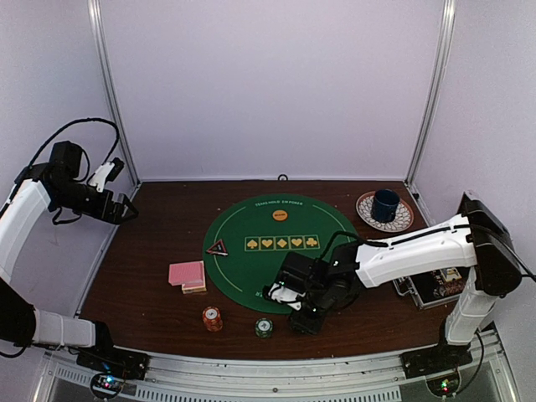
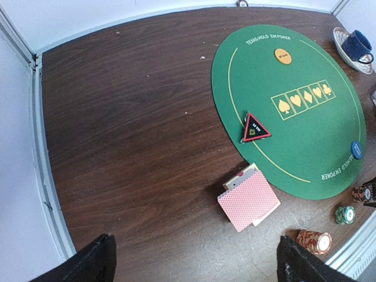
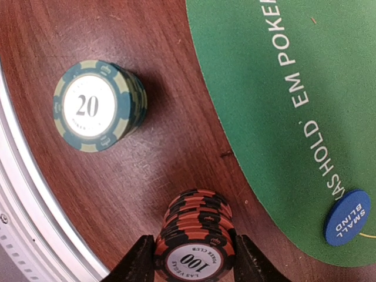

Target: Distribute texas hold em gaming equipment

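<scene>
Right arm (image 1: 410, 249) low, jaws on stack (image 3: 194, 235)

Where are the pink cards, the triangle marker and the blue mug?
pink cards (image 2: 249, 202), left wrist view, top card's patterned back.
triangle marker (image 2: 256, 127), left wrist view, its black centre.
blue mug (image 1: 386, 208), top view, its side.

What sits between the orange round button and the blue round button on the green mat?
A printed row of five yellow card-suit symbols on the mat, visible in the left wrist view.
</scene>
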